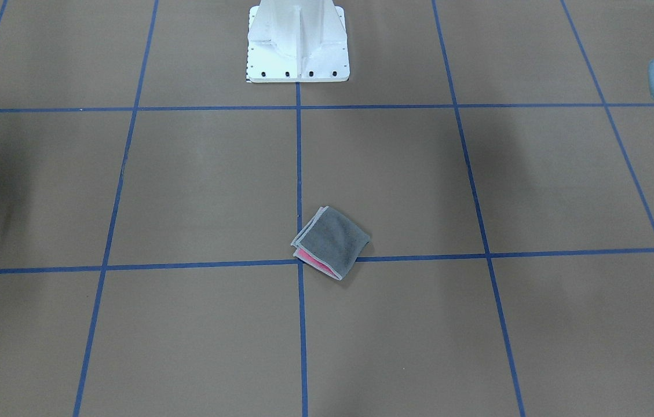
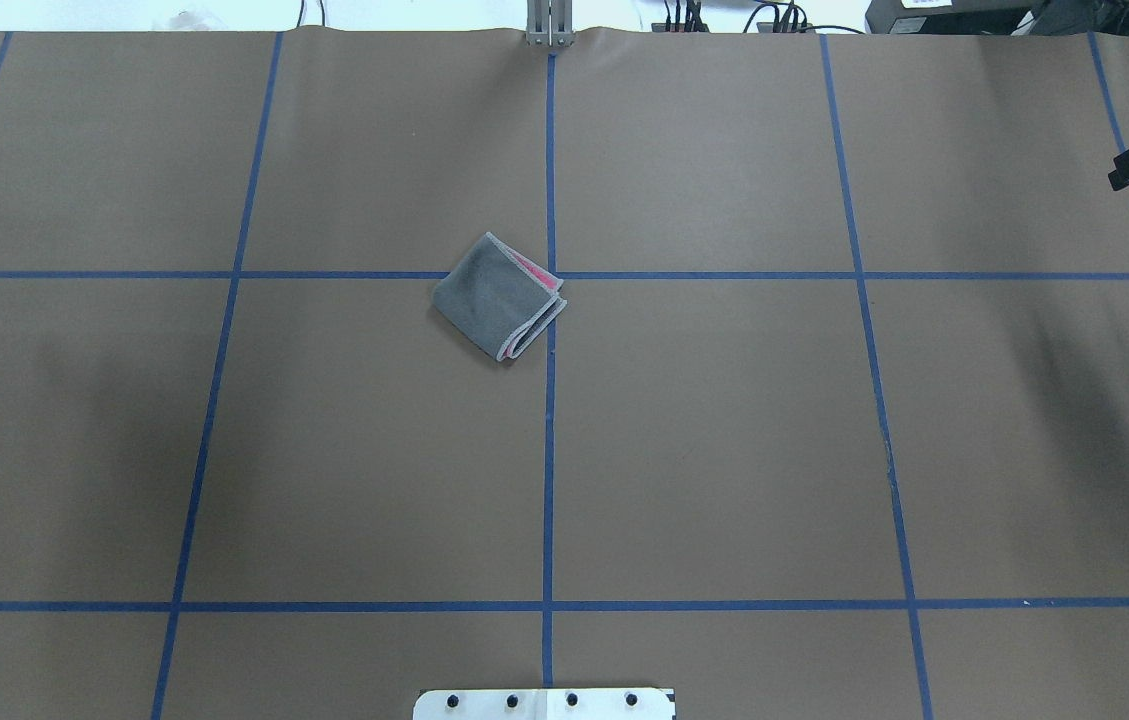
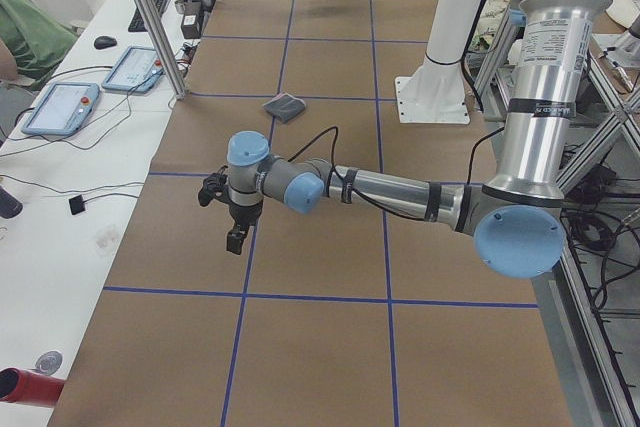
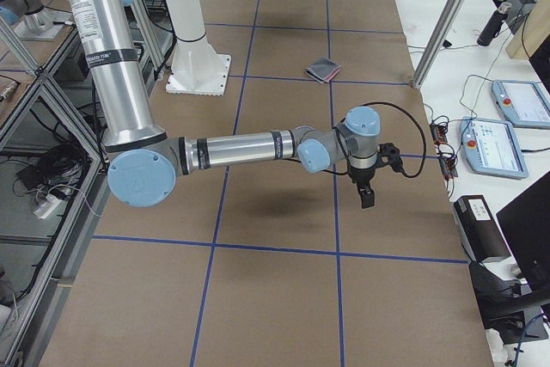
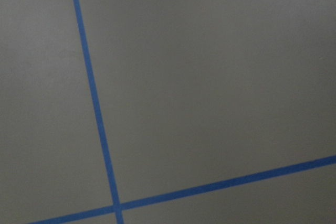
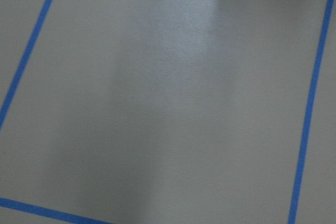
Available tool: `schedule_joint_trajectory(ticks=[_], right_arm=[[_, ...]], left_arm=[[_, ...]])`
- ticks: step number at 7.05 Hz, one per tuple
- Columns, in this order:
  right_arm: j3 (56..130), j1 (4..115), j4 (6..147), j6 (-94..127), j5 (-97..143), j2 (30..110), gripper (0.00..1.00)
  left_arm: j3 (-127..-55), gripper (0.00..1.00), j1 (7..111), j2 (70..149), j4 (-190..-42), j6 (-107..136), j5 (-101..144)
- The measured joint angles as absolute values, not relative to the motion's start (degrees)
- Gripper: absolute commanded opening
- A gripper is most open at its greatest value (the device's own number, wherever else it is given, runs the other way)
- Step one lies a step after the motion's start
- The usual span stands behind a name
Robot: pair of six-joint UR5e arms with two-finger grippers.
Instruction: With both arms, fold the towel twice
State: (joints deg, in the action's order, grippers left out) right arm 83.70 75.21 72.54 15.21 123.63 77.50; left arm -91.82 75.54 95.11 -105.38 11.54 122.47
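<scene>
Desk [image 2: 724, 450]: brown paper, blue tape grid [image 2: 549, 450].

Left arm [image 3: 400, 189] and right arm [image 4: 241, 148]: each stretched out low over its own end of the desk, well apart from the middle. Both wrist views show mostly paper and tape.

Towel [image 2: 499, 297]: lies flat near the middle of the desk, just on the robot's left of the centre tape line, with one corner at a tape crossing. It is a small, thick square, grey face up. Stacked stitched edges and a sliver of pink show along the open sides.

Left gripper [image 3: 237, 239] and right gripper [image 4: 367, 199]: both point down over bare desk with nothing between the fingers. Each is cropped or too small in the main views, so I cannot tell whether the jaws are parted or closed.

Judgement: the layered edges suggest both folds are made, so this is the finishing step. Next move is light: check that the stack sits square, then park the arms. If a layer has slipped, one gripper would need to pinch a corner and the other hold the stack down.
</scene>
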Motion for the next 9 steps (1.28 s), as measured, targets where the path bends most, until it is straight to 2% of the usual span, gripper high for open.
schedule_joint_trajectory(ticks=[3, 6, 9], right_arm=[[84.97, 82.41, 81.79, 14.34, 137.23, 80.04, 1.00], [87.32, 87.13, 82.90, 8.72, 140.91, 86.56, 1.00], [88.29, 89.57, 83.21, 7.70, 138.98, 88.29, 1.00]], left_arm=[[-92.21, 1.00, 79.88, 92.91, -99.66, 7.11, 130.26], [-94.16, 1.00, 87.00, 90.88, -89.75, -4.06, 133.07], [-94.51, 1.00, 89.22, 90.30, -86.15, -6.35, 132.96]])
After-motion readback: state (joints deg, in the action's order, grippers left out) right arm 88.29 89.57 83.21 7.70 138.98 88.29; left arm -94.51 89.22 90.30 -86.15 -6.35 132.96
